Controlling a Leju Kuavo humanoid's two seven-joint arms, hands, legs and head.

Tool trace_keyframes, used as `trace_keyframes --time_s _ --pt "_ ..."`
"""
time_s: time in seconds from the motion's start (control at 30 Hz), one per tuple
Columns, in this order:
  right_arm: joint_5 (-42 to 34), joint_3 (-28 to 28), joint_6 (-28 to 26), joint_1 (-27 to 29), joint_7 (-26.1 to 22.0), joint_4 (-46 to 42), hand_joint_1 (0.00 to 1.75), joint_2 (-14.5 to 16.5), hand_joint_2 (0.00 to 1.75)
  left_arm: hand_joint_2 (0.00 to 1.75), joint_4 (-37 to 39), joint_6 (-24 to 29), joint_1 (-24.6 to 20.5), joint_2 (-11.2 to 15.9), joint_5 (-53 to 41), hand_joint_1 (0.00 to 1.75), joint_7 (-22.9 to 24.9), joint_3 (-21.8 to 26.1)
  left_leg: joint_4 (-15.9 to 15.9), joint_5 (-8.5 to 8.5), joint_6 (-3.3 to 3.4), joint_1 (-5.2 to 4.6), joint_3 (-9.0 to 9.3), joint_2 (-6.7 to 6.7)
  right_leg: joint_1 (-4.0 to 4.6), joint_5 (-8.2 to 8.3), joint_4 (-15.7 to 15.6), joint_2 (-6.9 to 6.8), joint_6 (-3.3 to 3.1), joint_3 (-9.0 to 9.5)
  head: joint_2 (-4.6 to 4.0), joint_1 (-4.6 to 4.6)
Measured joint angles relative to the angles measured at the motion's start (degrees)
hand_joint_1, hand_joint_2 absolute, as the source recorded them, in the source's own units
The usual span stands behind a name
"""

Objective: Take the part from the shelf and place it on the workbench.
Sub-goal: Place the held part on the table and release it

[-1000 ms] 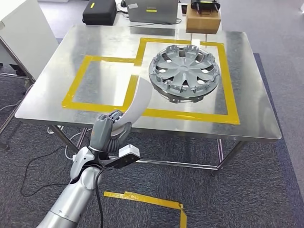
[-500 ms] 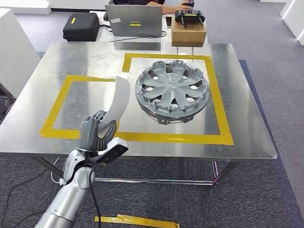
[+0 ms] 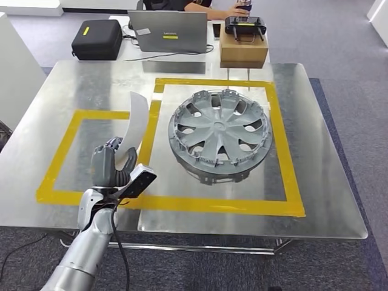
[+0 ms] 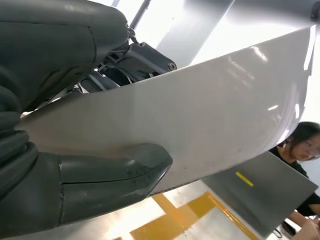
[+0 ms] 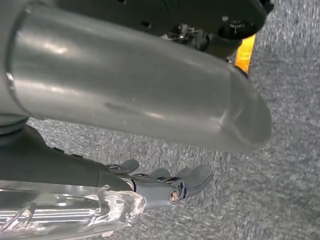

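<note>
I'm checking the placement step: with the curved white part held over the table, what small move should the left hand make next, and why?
Probably lower it. The left hand grips the white part upright above the bare metal inside the smaller taped square, left of the hubcap. The part does not appear to rest on the table yet.

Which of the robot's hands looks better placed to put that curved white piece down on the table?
The left hand: it already holds the curved white part above the workbench. The right hand hangs low over carpet.
</note>
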Motion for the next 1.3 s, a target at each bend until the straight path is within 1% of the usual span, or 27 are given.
trace_keyframes --time_s 0.03,0.1,0.13,0.27,0.37,0.43,0.5,0.53,0.63,0.7,0.8,0.9,1.3 --pt "0.0 0.0 0.0 0.0 0.0 0.0 0.00 0.0 0.00 1.75 0.1 0.0 -0.1 0.0 0.0 1.75 0.0 0.2 -0.2 -0.02 0.20 0.00 0.16 0.01 -0.07 0.12 -0.1 0.07 -0.01 0.07 0.00 -0.09" --pt "0.1 0.0 0.0 -0.1 0.0 0.0 0.00 0.1 0.00 1.75 0.3 0.0 -0.3 0.0 0.0 1.75 0.0 0.6 -0.4 -0.03 0.74 -0.05 0.46 0.03 -0.19 0.09 -0.3 0.35 0.17 0.25 0.00 -0.19" --pt "0.1 0.0 0.0 -0.2 0.0 0.0 0.00 0.2 0.00 1.75 0.3 0.1 -0.3 0.0 0.0 1.75 0.0 0.8 -0.5 0.03 0.84 -0.06 0.55 0.04 -0.20 -0.04 -0.3 0.50 0.15 0.26 0.00 -0.20" --pt "0.1 0.0 0.0 -0.3 0.0 0.0 0.00 0.2 0.00 1.75 0.8 0.3 -0.4 0.1 -0.3 1.75 0.1 1.1 -0.8 0.12 0.86 -0.04 0.77 0.10 -0.15 -0.62 -0.4 0.82 -0.31 0.26 0.00 -0.21" --pt "0.4 0.0 -0.1 -0.3 0.0 0.0 0.00 0.2 0.00 1.75 1.5 2.7 -0.5 0.3 -3.8 1.75 2.1 1.4 -1.6 -0.27 1.03 0.00 1.08 0.19 -0.02 -0.79 -0.4 0.84 -0.60 0.26 0.00 -0.20" --pt "1.0 0.0 -0.2 -0.3 0.0 0.0 0.00 0.2 0.00 1.75 3.0 5.6 -0.8 0.8 -8.5 1.75 4.0 2.0 -2.2 -0.63 0.72 0.07 1.39 0.22 0.08 -0.82 -0.4 0.83 -0.70 0.29 0.00 -0.18" --pt "1.5 0.0 -0.3 -0.4 0.0 0.0 0.00 0.2 0.00 1.75 5.3 8.1 -1.3 1.9 -13.4 1.75 5.7 2.8 -2.3 -0.58 0.11 0.12 1.48 0.25 0.10 -0.77 -0.4 0.83 -0.78 0.33 0.00 -0.16" --pt "1.8 0.0 -0.3 -0.5 0.0 0.0 0.00 0.2 0.00 1.75 6.5 8.9 -1.6 2.6 -15.7 1.75 6.5 3.4 -2.3 -0.53 -0.09 0.12 1.48 0.26 0.09 -0.74 -0.4 0.82 -0.82 0.35 0.00 -0.18" --pt "2.4 0.0 -0.3 -0.6 -0.1 0.0 0.00 0.2 0.00 1.75 10.1 9.6 -2.4 4.5 -22.4 1.75 8.9 5.8 -2.3 -0.37 -0.55 0.12 1.50 0.26 0.08 -0.60 -0.4 0.80 -0.94 0.44 0.00 -0.16" --pt "2.7 0.0 -0.3 -0.6 -0.1 0.0 0.00 0.2 0.00 1.75 12.0 9.7 -2.8 5.8 -26.3 1.75 10.1 7.8 -2.3 -0.31 -0.72 0.11 1.54 0.26 0.05 -0.49 -0.4 0.80 -0.97 0.50 0.00 -0.15" --pt "3.1 0.0 -0.3 -0.6 -0.1 0.0 0.00 0.2 0.00 1.75 14.0 9.8 -2.8 7.3 -29.4 1.75 10.7 10.8 -2.3 -0.27 -0.80 0.06 1.61 0.27 0.00 -0.40 -0.4 0.79 -0.90 0.60 0.00 -0.15" --pt "3.2 0.0 -0.3 -0.6 -0.1 0.0 0.00 0.3 0.00 1.75 14.9 9.8 -2.6 8.4 -30.2 1.75 10.7 13.0 -2.3 -0.25 -0.83 0.01 1.69 0.27 -0.04 -0.38 -0.5 0.76 -0.87 0.72 0.00 -0.15" --pt "4.0 -0.1 -0.2 -0.7 -0.1 0.0 0.00 0.4 0.00 1.75 18.1 10.0 -2.5 10.9 -31.9 1.75 10.7 17.5 -2.3 -0.33 -0.79 -0.02 1.89 0.28 -0.07 -0.36 -0.7 0.78 -0.83 1.04 0.00 -0.15"
